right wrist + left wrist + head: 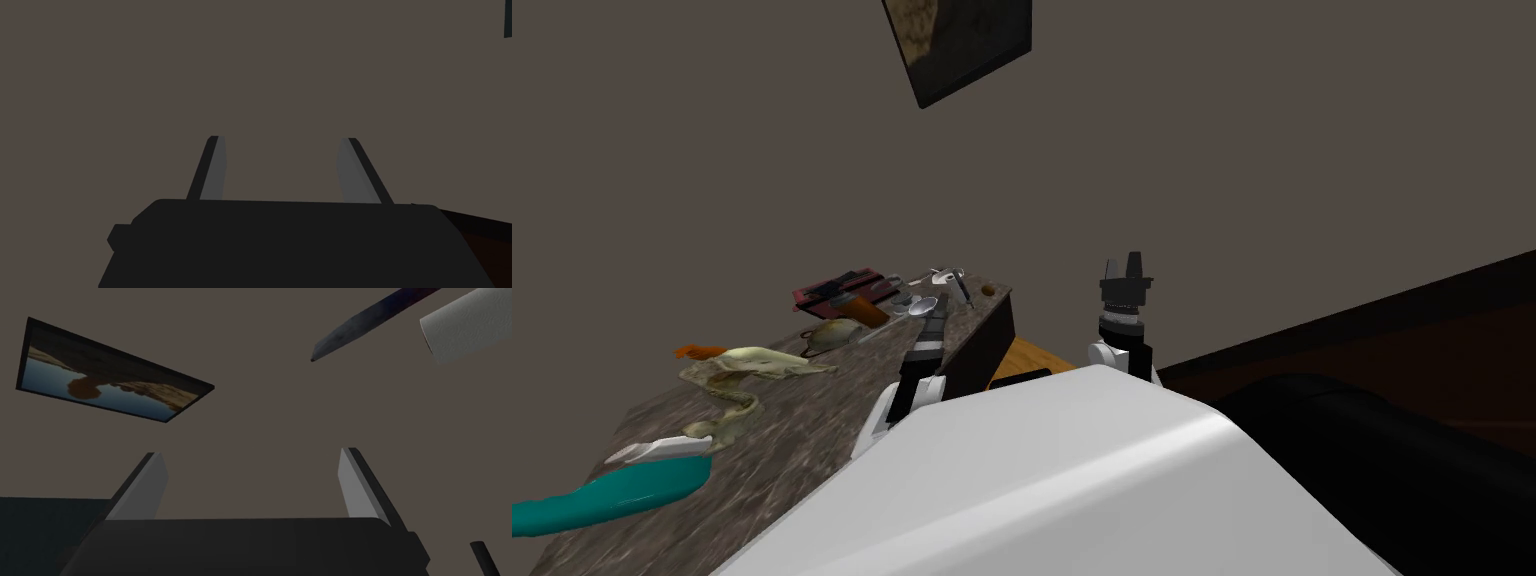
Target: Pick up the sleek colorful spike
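The long, mottled grey-brown stone-look table top [812, 420] carries everything. At its near end lies a long, rounded teal object [612, 495]. Further along the near side edge is a pale, bone-coloured skull-like shape [747, 370], and towards the far end a flat dark red tray [837, 288].

At the far end stands a white, textured paper roll [465, 328]. The task's thing, a slim, dark spike with a blue-to-purple sheen and a sharp tip [370, 323], is just beside the roll.

The left gripper [252, 453] reaches along the table's edge toward that far end. Its fingers are spread wide with nothing between them. The spike lies beyond them and off to one side, not in line with the gap.

The right gripper [1127, 262] is raised off the far corner, well apart from the table's things, its fingers parted and empty.

By my judgement the task is at the approach. Nothing is grasped yet. Lining the gap on the spike, closing on it and lifting all remain.
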